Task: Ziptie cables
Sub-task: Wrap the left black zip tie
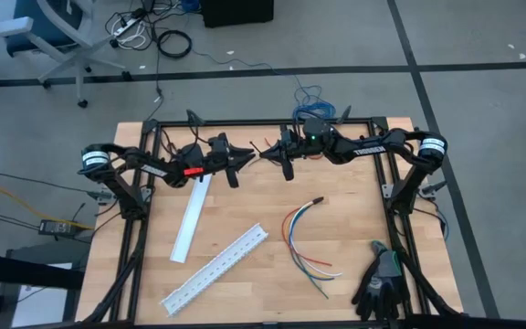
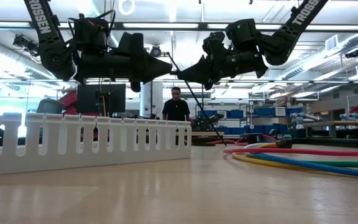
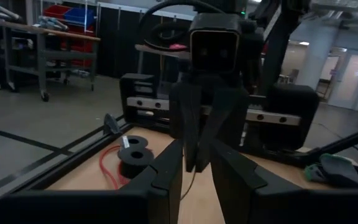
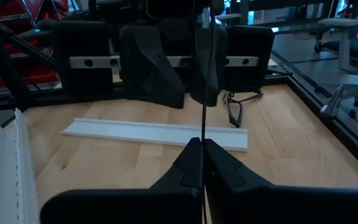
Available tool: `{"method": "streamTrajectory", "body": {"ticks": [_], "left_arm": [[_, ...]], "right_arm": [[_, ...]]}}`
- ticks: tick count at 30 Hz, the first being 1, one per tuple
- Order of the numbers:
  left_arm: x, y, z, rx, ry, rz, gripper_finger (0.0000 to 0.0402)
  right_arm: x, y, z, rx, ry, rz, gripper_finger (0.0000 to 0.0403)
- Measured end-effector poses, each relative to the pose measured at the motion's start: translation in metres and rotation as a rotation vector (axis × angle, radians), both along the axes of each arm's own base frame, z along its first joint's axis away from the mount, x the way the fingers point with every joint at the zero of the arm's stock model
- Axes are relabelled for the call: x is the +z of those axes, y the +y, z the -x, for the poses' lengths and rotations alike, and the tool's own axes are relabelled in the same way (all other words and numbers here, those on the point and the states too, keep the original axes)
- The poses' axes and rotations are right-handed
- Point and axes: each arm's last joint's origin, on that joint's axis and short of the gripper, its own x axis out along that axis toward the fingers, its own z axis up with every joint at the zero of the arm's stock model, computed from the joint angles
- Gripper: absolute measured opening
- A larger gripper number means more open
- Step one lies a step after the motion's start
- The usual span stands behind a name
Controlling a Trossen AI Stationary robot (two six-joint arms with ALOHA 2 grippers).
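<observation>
The cables [image 1: 304, 239], a bunch of curved coloured wires joined at a black-sleeved end [image 1: 316, 201], lie flat on the table right of centre, also in the low view [image 2: 303, 158]. No gripper touches them. Both grippers hang above the table's far part, tip to tip. My right gripper [image 1: 264, 155] [image 4: 202, 142] is shut on a thin black strip [image 2: 204, 112]. My left gripper [image 1: 252, 155] [image 3: 196, 165] faces it with a narrow gap between its fingers. The right gripper's tips stand just before that gap. My right gripper pinches the thin black strip [image 4: 202, 134] between its two fingertips, a little below the strip's upper end. The fingers come about level from the table's right side and lie across the strip. The strip slants down below them [image 2: 213, 127]. My left gripper: whether its fingers [image 3: 166, 177] touch the strip's upper end, I cannot tell.
A white slotted duct [image 1: 215, 268] [image 2: 79, 140] lies near the front, a flat white cover [image 1: 191, 217] [image 4: 154, 132] left of centre. Black gloves [image 1: 382, 281] sit at the near right corner. Black rolls [image 3: 134, 154] and a thin red wire lie at the far edge. A person [image 2: 176, 106] stands beyond the table.
</observation>
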Motion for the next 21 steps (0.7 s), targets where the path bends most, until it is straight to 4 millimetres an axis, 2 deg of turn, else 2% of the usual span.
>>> {"method": "streamTrajectory", "body": {"ticks": [21], "left_arm": [[0.0094,0.0019,-0.005,0.0,-0.043,-0.02,0.009]], "right_arm": [[-0.0008,0.0014,0.0,0.03,0.006,-0.002,0.0]]}}
